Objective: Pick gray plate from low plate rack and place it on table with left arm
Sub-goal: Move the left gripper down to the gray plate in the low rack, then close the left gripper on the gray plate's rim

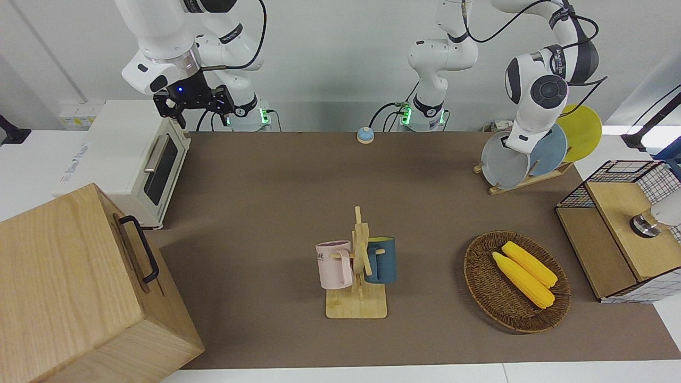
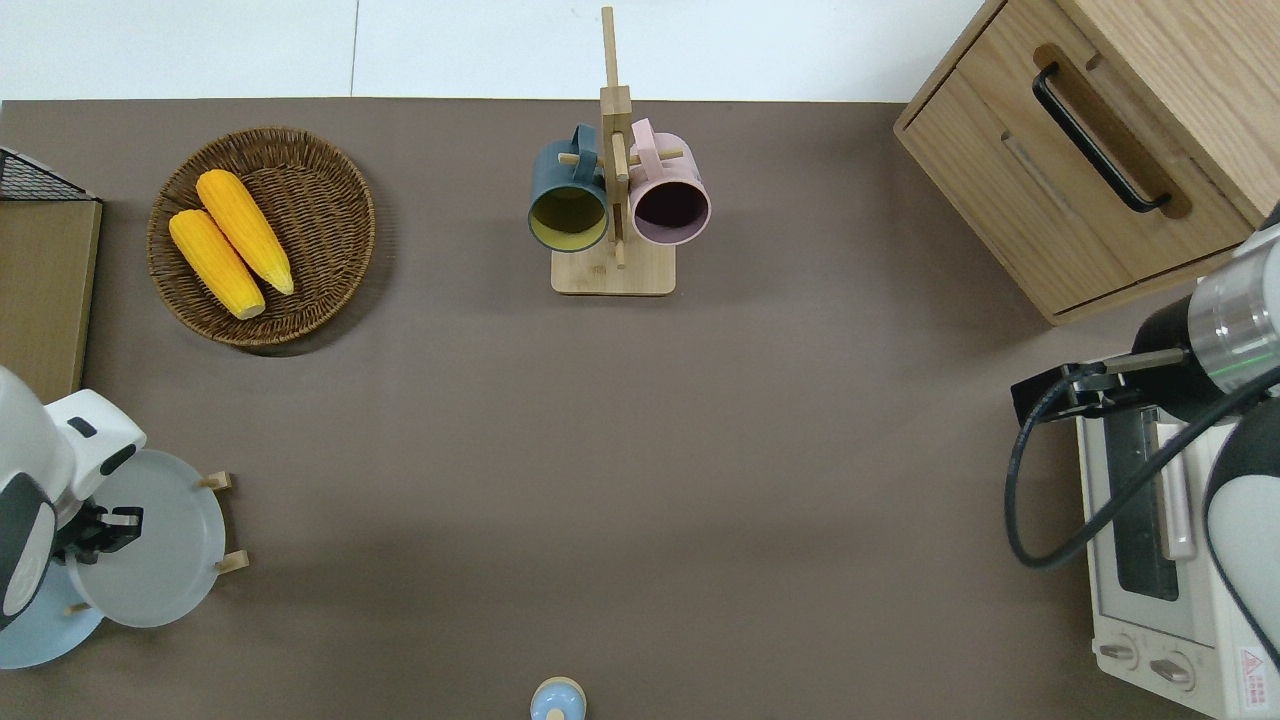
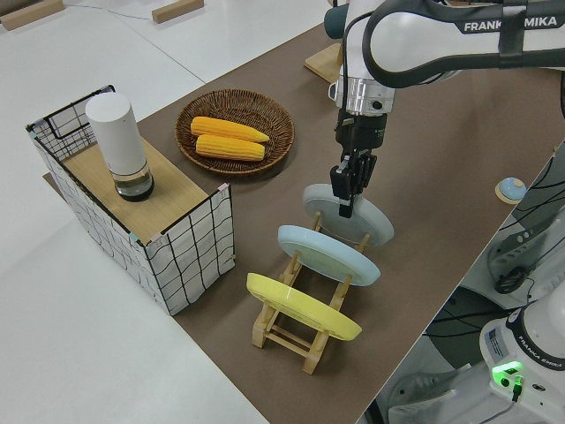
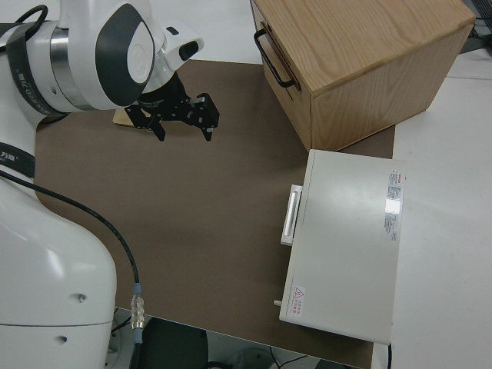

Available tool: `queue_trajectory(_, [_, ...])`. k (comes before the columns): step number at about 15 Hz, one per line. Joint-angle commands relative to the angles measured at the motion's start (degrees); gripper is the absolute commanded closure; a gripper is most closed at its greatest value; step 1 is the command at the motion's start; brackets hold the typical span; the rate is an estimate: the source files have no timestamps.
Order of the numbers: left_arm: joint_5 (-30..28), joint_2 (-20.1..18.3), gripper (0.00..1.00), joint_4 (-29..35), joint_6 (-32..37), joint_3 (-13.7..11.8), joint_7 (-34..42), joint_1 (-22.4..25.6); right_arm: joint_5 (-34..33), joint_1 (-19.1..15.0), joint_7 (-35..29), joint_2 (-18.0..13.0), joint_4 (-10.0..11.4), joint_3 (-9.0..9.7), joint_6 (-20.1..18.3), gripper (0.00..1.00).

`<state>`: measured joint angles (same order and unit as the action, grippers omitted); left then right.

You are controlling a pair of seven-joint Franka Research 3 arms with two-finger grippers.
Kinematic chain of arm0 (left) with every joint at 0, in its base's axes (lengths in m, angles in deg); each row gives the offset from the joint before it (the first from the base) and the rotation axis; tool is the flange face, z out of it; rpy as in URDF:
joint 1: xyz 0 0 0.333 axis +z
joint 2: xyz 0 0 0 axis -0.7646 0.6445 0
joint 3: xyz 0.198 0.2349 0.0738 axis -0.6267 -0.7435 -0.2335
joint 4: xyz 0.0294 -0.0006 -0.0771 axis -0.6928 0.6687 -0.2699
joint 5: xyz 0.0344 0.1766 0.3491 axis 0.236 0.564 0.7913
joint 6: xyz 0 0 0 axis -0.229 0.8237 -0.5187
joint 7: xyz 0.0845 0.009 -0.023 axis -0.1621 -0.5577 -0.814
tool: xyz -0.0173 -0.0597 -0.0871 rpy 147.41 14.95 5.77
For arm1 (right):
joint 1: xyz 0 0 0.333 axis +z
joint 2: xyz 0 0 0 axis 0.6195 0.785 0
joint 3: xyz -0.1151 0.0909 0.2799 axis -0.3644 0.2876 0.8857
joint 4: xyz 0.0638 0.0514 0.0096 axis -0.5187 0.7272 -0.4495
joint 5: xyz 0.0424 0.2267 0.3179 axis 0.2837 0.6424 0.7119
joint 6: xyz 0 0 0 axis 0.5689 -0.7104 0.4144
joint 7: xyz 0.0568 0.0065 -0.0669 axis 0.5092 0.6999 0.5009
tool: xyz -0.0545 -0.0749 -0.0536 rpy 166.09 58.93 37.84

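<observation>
Left side view: your left hand (image 3: 350, 190) comes straight down on the top rim of the gray plate (image 3: 349, 215), its fingers (image 3: 341, 181) narrowed to either face of the rim; you appear to be pinching the plate, though actual contact cannot be confirmed.

Step in hand: the grasp. The plate is not yet lifted; it stands on edge in the low plate rack (image 3: 305, 323), leaning between the slanted pegs.

Location: overhead view, the plate (image 2: 160, 545) sits at the 9 o'clock edge of the surface (image 2: 640, 440), in the rack slot nearest the middle of the mat. The light blue plate (image 3: 328, 254) occupies the next slot outward, the yellow plate (image 3: 302, 306) the slot after that.

Appearance: round, pale gray, matte, shallow, with a low raised rim; its flat face tilts toward 3 o'clock in the overhead view. No chips or marks are discernible.

Next move, as I judge it: raise the plate along the slant of the pegs until its lower edge clears them, keeping clear of the light blue plate, then carry it over bare brown mat toward 3 o'clock and lay it flat. The wicker basket (image 2: 262, 236) of corn lies at 12 o'clock from the rack; avoid it.

Right arm: parked, hand (image 4: 183, 115) spread.
</observation>
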<state>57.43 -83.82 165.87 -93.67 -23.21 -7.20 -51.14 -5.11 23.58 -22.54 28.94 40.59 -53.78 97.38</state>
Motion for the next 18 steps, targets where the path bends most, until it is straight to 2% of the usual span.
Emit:
queue_trajectory(1, [1.40,-0.33,0.81,1.05,-0.67,-0.64,-0.80,-0.14,-0.38,-1.47,-0.73,-0.14,-0.55,1.34,-0.82,0.017])
queue_trajectory(6, [1.40,-0.77,0.83,-1.13,0.56,-0.64,0.07,-0.32,-0.38,-1.47,-0.73,-0.14,-0.55,1.34,-0.82,0.017])
queue_trajectory(8, [1.14,-0.77,0.85,-4.21,5.02,-0.12,0.25,-0.58,-0.38,-1.47,-0.73,-0.14,-0.55,1.34,-0.82,0.017])
queue_trajectory(13, [0.78,-0.86,0.86,-7.73,9.43,0.59,0.34,-0.76,-0.38,-1.47,-0.73,-0.14,-0.55,1.34,-0.82,0.017])
queue_trajectory(18, [-6.85,-1.21,0.87,-13.26,14.70,1.29,-0.01,-1.20,-0.38,-1.47,-0.73,-0.14,-0.55,1.34,-0.82,0.017])
